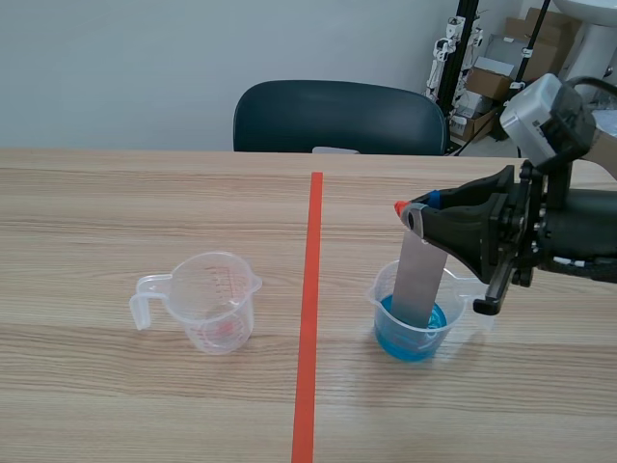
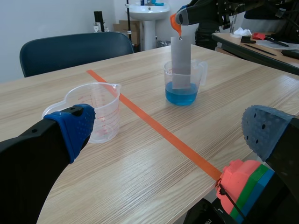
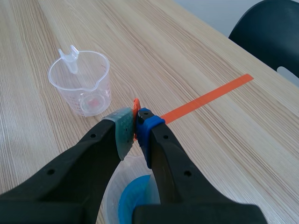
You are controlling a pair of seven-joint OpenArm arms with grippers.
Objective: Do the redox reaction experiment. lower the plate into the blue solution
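Observation:
A grey metal plate (image 1: 419, 280) with an orange top hangs upright from my right gripper (image 1: 413, 213), which is shut on its upper end. The plate's lower end stands inside a clear cup of blue solution (image 1: 412, 328) and reaches into the liquid. In the right wrist view the pads (image 3: 122, 130) pinch the orange edge (image 3: 136, 112) directly over the blue cup (image 3: 133, 198). From the left wrist view the plate (image 2: 181, 58) and blue cup (image 2: 181, 86) are far ahead. My left gripper (image 2: 173, 135) is open, with an empty clear measuring cup (image 2: 99, 112) just ahead of its left finger.
The empty measuring cup (image 1: 210, 301) stands left of the orange tape line (image 1: 308, 318). A dark chair (image 1: 337, 118) sits behind the table's far edge. Boxes and gear (image 1: 501, 68) are stacked at the back right.

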